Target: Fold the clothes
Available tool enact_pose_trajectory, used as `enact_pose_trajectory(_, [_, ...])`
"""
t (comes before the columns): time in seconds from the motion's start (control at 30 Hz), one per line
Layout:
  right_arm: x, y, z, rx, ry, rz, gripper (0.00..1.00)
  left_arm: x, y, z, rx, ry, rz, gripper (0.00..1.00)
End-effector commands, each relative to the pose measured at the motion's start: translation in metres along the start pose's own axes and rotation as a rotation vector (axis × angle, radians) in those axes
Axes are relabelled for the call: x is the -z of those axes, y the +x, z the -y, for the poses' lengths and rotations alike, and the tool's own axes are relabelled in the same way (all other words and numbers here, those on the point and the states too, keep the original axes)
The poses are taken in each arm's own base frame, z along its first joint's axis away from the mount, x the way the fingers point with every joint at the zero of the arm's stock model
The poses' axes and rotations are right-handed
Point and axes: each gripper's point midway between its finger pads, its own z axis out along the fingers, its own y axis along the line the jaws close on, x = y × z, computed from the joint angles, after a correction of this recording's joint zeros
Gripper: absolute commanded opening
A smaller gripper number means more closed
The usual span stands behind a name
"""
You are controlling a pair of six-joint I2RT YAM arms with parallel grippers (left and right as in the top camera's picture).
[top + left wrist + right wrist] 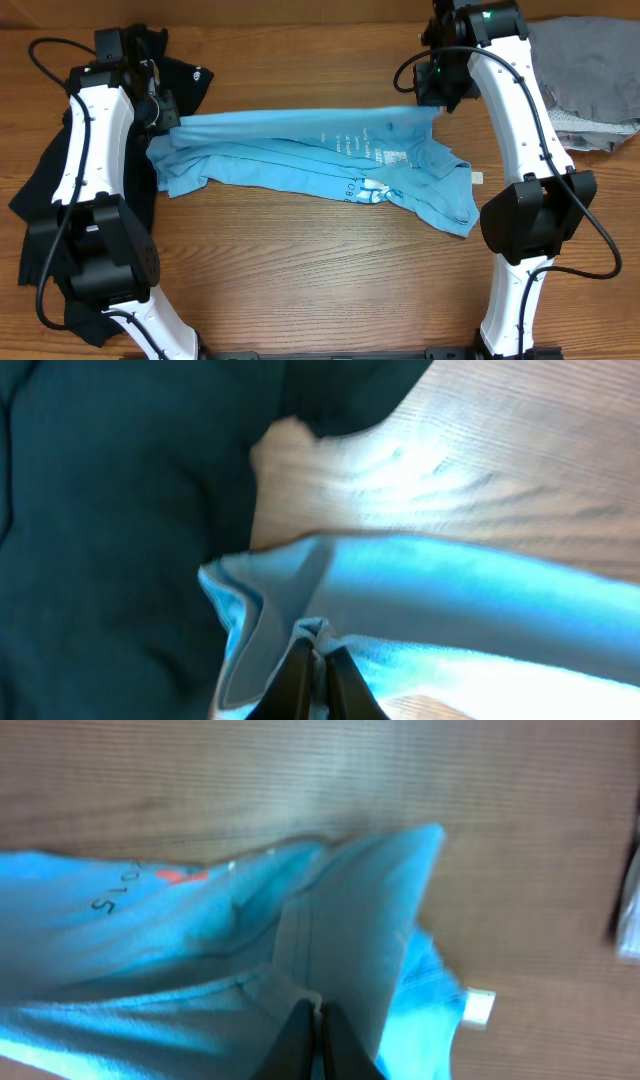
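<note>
Left claw, right claw clamped on blue T-shirt; black shirt left, grey cloth right.

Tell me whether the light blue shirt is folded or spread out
Neither neatly: the light blue T-shirt is bunched into a wrinkled band, stretched between the left gripper and right gripper, each shut on an end.

The brown wood-grain table carries a crumpled light blue T-shirt with white lettering stretched across its middle. A black fabric garment lies at 9 o'clock. A rumpled grey cloth lies at 2 o'clock.
</note>
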Motion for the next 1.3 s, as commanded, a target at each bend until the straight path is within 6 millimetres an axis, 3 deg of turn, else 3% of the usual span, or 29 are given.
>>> enact_pose_trajectory(0.0, [0.008,0.014,0.013,-0.092,0.021,-0.051,0.04,0.01,-0.001,-0.022,-0.011,-0.111,0.01,0.04])
enact_pose_trajectory(0.17, [-0.005,0.038,0.022,-0.153,0.038,-0.163,0.04,0.005,0.005,-0.036,-0.006,-0.172,-0.009,0.04])
enact_pose_trajectory(0.53, [-0.083,0.09,0.02,-0.172,0.019,-0.371,0.04,-0.017,0.013,-0.044,-0.006,-0.2,-0.035,0.04])
enact_pose_trajectory(0.83, [-0.12,0.109,0.023,-0.176,0.017,-0.4,0.04,-0.044,0.028,-0.045,-0.008,-0.201,-0.061,0.05])
enact_pose_trajectory(0.87, [-0.121,0.107,0.023,-0.174,0.016,-0.391,0.04,-0.044,0.028,-0.045,-0.007,-0.201,-0.062,0.11])
enact_pose_trajectory(0.93, [-0.121,0.102,0.023,-0.169,0.012,-0.372,0.14,-0.044,0.028,-0.045,-0.007,-0.201,-0.059,0.38])
enact_pose_trajectory(1.0, [-0.116,0.095,0.024,-0.174,0.008,-0.354,0.17,-0.044,0.027,-0.045,-0.007,-0.201,-0.058,0.47])
enact_pose_trajectory(1.13, [-0.096,0.081,0.027,-0.183,0.004,-0.324,0.17,-0.04,0.029,-0.043,-0.007,-0.19,-0.071,0.5])
enact_pose_trajectory(1.23, [-0.067,0.063,0.027,-0.166,-0.012,-0.275,0.17,-0.033,0.026,-0.038,-0.001,-0.148,-0.076,0.54])
enact_pose_trajectory(1.27, [-0.046,0.051,0.026,-0.162,-0.019,-0.236,0.21,-0.028,0.024,-0.036,0.006,-0.122,-0.08,0.58])
